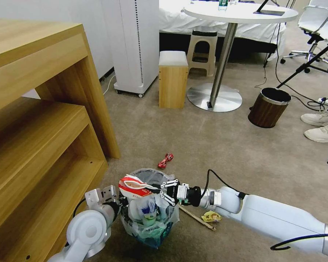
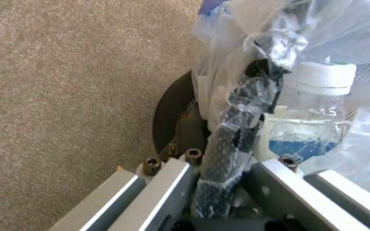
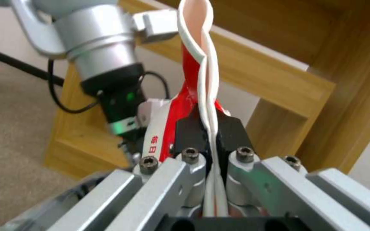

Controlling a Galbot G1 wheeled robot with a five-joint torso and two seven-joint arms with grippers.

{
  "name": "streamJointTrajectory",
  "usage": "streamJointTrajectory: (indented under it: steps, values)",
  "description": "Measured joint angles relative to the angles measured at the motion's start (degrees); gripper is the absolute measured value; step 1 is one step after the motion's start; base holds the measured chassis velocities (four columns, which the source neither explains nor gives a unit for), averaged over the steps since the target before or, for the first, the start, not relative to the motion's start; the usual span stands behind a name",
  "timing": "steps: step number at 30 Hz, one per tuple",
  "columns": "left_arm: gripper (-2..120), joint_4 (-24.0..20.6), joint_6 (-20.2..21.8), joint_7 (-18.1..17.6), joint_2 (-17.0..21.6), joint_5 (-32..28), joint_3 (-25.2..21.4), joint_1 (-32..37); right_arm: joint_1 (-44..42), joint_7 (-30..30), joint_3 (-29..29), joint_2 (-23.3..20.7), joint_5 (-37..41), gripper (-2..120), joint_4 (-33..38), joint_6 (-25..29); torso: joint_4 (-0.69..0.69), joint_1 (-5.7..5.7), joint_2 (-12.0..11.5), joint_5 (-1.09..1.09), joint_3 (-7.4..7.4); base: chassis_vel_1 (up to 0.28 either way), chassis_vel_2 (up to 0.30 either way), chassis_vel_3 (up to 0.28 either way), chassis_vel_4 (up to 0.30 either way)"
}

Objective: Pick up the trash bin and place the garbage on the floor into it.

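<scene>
Two grippers busy at trash bin (image 1: 149,214), which I see standing beside wooden shelf (image 1: 43,120). Left gripper (image 2: 219,179) clamped on bin's bagged rim. Right gripper (image 3: 210,134) pinches flattened red paper cup (image 1: 135,185) over bin mouth. Wooden stick (image 1: 196,217), yellow wrapper (image 1: 211,217) on floor (image 1: 215,145) nearby; red wrapper (image 1: 165,160) farther off.
</scene>
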Motion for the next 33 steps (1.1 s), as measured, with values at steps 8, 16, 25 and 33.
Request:
streamJointTrajectory:
  steps: [8, 16, 25, 33]
  values:
    - [0, 0.0, 0.0, 0.0, -0.4, 0.0, 0.0, 0.1, -0.8, -0.8, 0.0, 1.8, -1.4, 0, -3.6, 0.1, 0.0, 0.0, 0.0, 0.0, 0.0, 0.0, 0.0, 0.0, 0.0]
    - [0, -0.8, 0.0, 0.0, -0.5, 0.0, -0.4, 0.4, -1.4, -0.2, 0.1, 3.4, -3.7, 0, -6.1, 0.1, 0.0, 0.0, 0.0, 0.0, 0.0, 0.0, 0.0, 0.0, 0.0]
    - [0, -1.2, 0.0, -0.1, -0.6, 0.1, -0.5, 0.9, -2.4, 0.8, 0.5, 4.0, -5.4, 0, -7.3, 0.1, 0.0, 0.0, 0.0, 0.01, 0.0, 0.0, 0.0, 0.0, 0.0]
    - [0, -1.5, -0.1, -0.1, -0.4, 0.0, -0.6, 1.0, -3.5, 1.8, 1.4, 3.5, -6.8, 0, -7.7, 0.1, 0.0, 0.0, 0.0, 0.01, 0.0, 0.0, 0.0, 0.0, 0.0]
